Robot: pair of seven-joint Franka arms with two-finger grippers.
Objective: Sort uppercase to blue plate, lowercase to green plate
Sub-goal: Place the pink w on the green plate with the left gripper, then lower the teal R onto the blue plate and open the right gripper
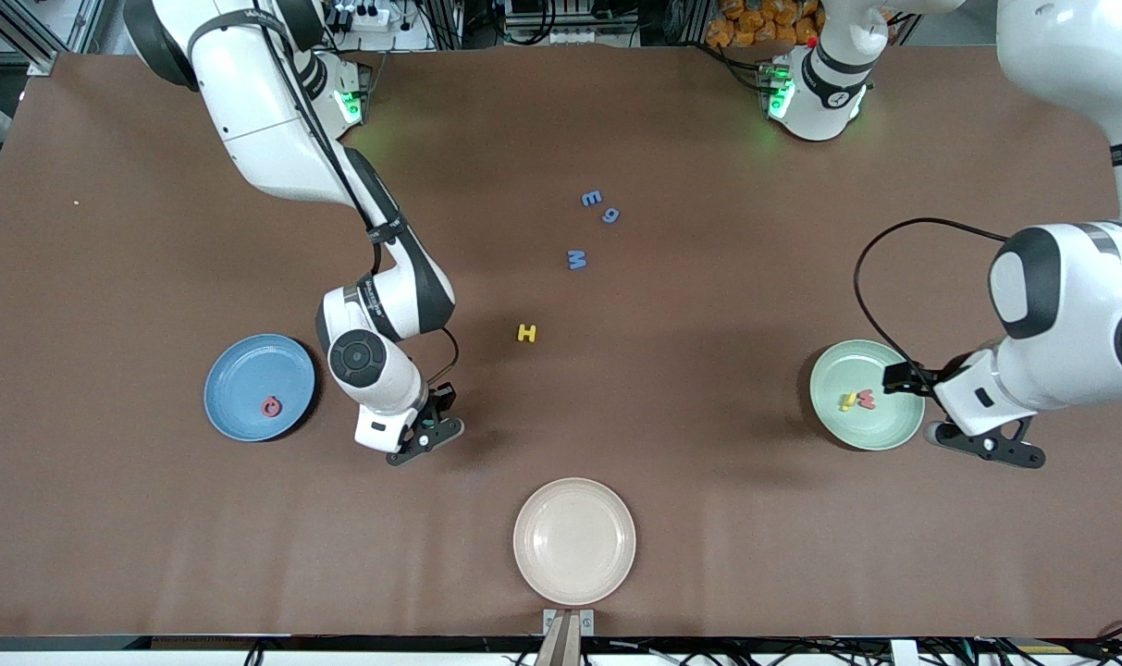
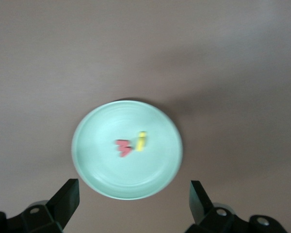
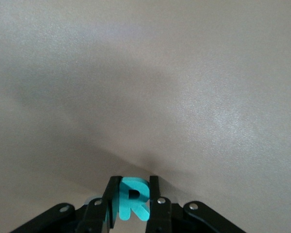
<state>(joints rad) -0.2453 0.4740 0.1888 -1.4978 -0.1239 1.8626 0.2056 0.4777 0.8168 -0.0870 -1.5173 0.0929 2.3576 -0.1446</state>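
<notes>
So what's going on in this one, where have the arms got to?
The right gripper holds the teal R above bare table beside the blue plate, which holds the red Q. The left gripper hangs open by the green plate with the red w and a thin yellow letter.

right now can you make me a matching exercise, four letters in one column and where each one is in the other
Letters:
1. teal R
2. red Q
3. red w
4. yellow H

Places:
a. bare table
b. green plate
c. right gripper
d. blue plate

Pairs: 1-c, 2-d, 3-b, 4-a
</notes>
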